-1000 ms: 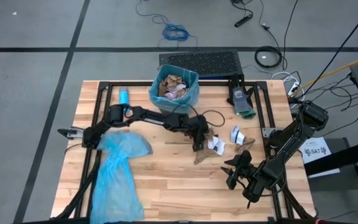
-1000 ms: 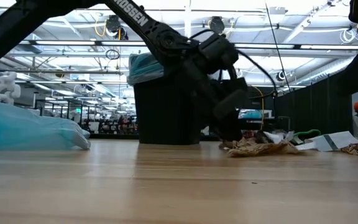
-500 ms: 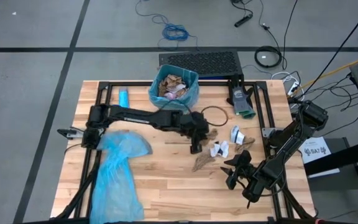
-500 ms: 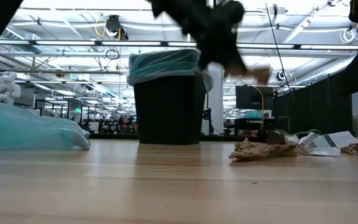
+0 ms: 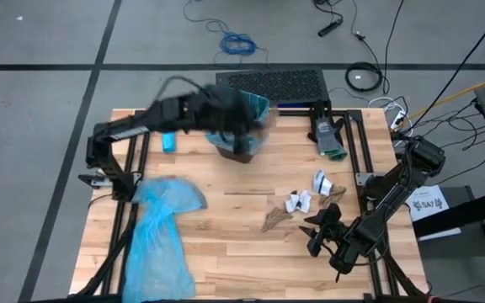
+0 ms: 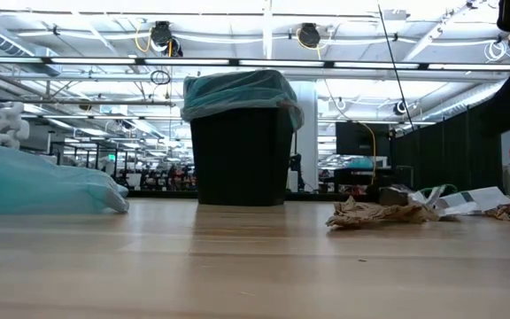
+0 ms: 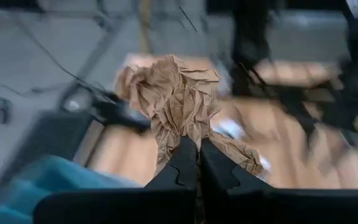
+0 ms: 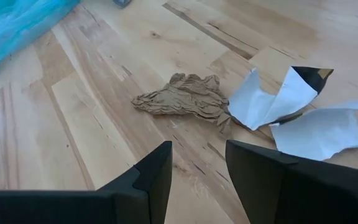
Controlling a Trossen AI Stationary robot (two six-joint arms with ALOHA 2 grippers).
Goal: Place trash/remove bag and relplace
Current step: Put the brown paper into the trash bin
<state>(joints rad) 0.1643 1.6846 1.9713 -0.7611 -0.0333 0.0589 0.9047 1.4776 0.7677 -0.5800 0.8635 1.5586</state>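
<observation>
- High view: the bench [image 5: 226, 244] is a pale wooden top with a dark frame along its edges; it carries everything listed below.
- A loose light-blue bag [image 5: 160, 227] lies spread along the bench's left side, reaching toward the near edge.
- The left arm reaches across the far part of the bench, blurred, with the left gripper [image 5: 241, 126] over the bin.
- The right arm waits at the near right corner, the right gripper [image 5: 317, 229] low over the wood.
- The bin [image 6: 241, 142] is black with a teal liner folded over its rim; it stands upright near the middle of the far edge.
- Left wrist view: the left gripper [image 7: 197, 163] is clenched on a brown paper wad [image 7: 179, 99], its fingertips pressed together at the wad's lower end.
- Right wrist view: the right gripper [image 8: 197, 163] is released, its fingers apart with bare wood between them.
- The rest of the trash lies right of centre: a flattened brown scrap [image 8: 182, 99], touching it a white paper bit [image 8: 272, 99] with a dark inner side, and just beside that another white piece [image 8: 319, 134].
- A small blue oblong [image 5: 168, 140] lies near the far left corner.
</observation>
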